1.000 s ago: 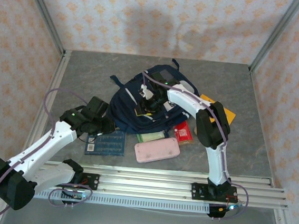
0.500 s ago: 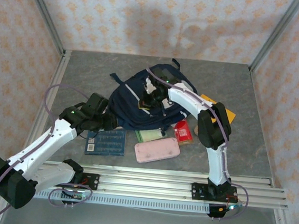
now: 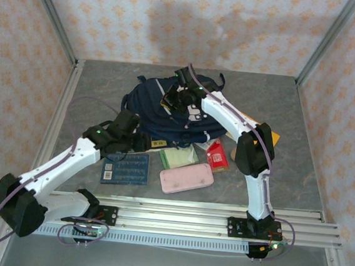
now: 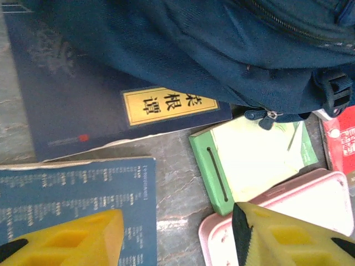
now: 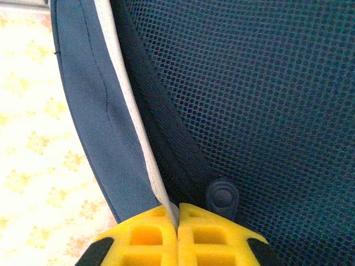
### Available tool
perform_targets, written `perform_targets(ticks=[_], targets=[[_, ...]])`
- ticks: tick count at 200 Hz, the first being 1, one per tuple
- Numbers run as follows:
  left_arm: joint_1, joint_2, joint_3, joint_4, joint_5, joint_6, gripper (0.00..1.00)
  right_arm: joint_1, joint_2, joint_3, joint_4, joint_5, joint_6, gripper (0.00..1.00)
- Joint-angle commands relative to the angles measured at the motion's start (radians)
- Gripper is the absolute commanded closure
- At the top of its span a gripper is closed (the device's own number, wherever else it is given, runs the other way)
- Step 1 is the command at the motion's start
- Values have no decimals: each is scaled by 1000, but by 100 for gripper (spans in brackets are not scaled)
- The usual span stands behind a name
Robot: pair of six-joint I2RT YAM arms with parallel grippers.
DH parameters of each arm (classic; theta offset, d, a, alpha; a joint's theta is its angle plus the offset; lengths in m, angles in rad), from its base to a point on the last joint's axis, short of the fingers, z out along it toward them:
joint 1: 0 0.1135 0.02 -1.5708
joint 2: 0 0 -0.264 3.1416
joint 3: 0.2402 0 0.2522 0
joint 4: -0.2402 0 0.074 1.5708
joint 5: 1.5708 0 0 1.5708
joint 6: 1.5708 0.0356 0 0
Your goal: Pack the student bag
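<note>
— Where's the student bag [image 3: 154, 109]?
— It's slumped over the far edge of the navy book [image 4: 72, 111]. My right gripper [image 5: 177, 213] is clenched on the bag's white-piped edge.
— And the left?
— My left gripper [image 4: 177, 215] is released, fingers spread, at the bag's near side.

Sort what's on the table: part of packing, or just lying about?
Job: bag, pinched by right gripper; probably for packing: navy book, blue booklet, green notepad, pink case, red packet.
Lying about: none surely; orange folder unclear.
</note>
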Motion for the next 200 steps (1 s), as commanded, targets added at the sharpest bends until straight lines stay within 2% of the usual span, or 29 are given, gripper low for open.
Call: perform_targets(ticks=[1,24,66,86,138,169,200], targets=[[-37,66,-8,114,-91,20,47,-9,20,39,54,39,120,100],[-79,155,19,173,-134,36,47,-19,58,31,44,84,157,100],[-146,310,74,306,-183,83,45,-34,89,45,68,74,214,100],[-151,339,58,392,-177,87,44,-35,60,55,51,86,212,100],[-157,382,-25,635,-214,257,41,-40,7,23,56,33,258,100],[-157,474,40,591,-180,301,46,-40,-15,-15,83,33,275,100],[-157,515,26,602,-148,258,50,-40,-20,-40,92,24,282,100]])
